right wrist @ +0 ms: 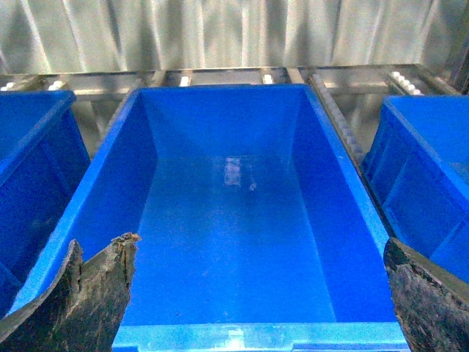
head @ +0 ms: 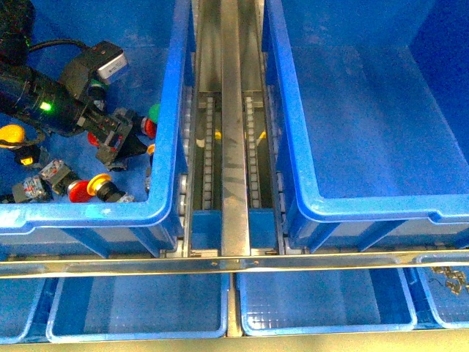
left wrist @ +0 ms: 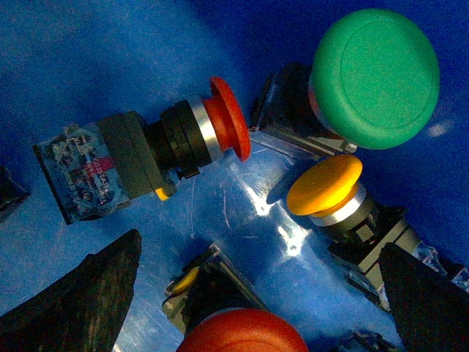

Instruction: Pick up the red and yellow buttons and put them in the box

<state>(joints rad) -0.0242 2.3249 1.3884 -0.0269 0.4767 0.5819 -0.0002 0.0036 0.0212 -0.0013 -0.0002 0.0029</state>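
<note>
While the left gripper (left wrist: pixel 258 242) hangs wide open inside the left bin (head: pixel 174 110), a red button (left wrist: pixel 220 130) and a yellow button (left wrist: pixel 326 183) lie on the floor beneath it, beside a green button (left wrist: pixel 377 77). The right gripper (right wrist: pixel 258 242), also spread wide and holding nothing, hovers over the box (right wrist: pixel 110 191).

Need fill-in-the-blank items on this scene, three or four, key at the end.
1. The largest cap in the left wrist view is ___.
2. The left pincer hovers over the buttons with its jaws ___.
3. The box below the right pincer is ___.
4. The buttons lie in the crate on the robot's ___ side.
Missing words: green; open; empty; left.
</note>
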